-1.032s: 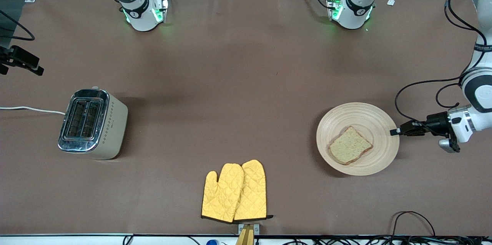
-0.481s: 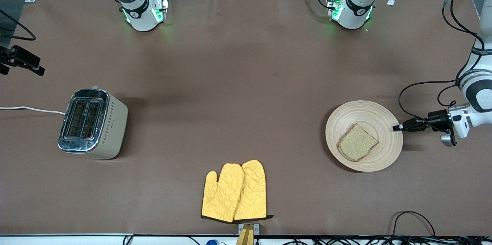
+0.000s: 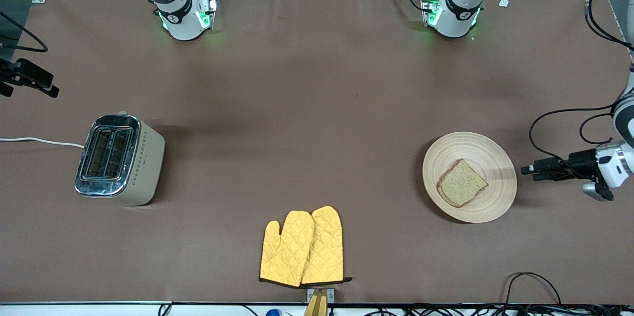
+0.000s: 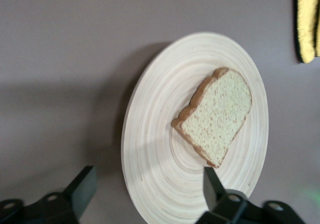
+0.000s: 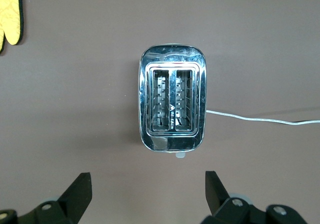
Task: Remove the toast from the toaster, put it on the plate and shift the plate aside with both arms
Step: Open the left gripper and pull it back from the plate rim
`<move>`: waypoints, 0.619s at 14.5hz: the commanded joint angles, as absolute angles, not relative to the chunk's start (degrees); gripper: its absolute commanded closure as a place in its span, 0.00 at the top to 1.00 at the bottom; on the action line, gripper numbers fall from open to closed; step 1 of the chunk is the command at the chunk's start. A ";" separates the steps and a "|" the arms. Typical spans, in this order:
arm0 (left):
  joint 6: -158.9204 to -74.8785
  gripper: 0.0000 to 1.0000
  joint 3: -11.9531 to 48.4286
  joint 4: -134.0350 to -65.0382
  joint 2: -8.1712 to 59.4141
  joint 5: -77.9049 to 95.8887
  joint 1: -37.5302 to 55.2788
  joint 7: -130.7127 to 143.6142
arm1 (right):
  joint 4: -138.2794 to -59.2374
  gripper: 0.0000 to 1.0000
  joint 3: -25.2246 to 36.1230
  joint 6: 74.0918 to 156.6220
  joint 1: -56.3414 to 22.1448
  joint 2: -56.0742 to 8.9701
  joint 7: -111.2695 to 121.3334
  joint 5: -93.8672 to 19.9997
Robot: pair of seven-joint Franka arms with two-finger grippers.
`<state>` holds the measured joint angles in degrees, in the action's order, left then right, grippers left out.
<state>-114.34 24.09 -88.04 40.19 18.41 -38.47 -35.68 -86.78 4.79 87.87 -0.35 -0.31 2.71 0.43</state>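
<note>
L hand [image 3: 526, 169] spread wide, empty, withdrawn from plate [image 3: 495, 157] rim since prior frame; plate w/ toast [image 3: 461, 183] on desk [image 3: 317, 108], 9 o'clock of it. R hand [image 5: 145, 184] wide over empty toaster [image 3: 119, 160], waiting.

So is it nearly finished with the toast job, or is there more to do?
Nearly finished, it seems. The toaster has both slots empty, and the toast lies on the plate toward the left arm's end of the table. The left gripper sits open beside the plate, apart from its rim. The right gripper waits open above the toaster. Little seems left beyond the arms pulling away.
</note>
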 commanded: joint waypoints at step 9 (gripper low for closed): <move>-100.74 1.00 35.23 -86.22 22.60 -0.70 -32.52 -2.14 | -87.71 1.00 5.01 87.63 -0.88 0.88 1.76 1.05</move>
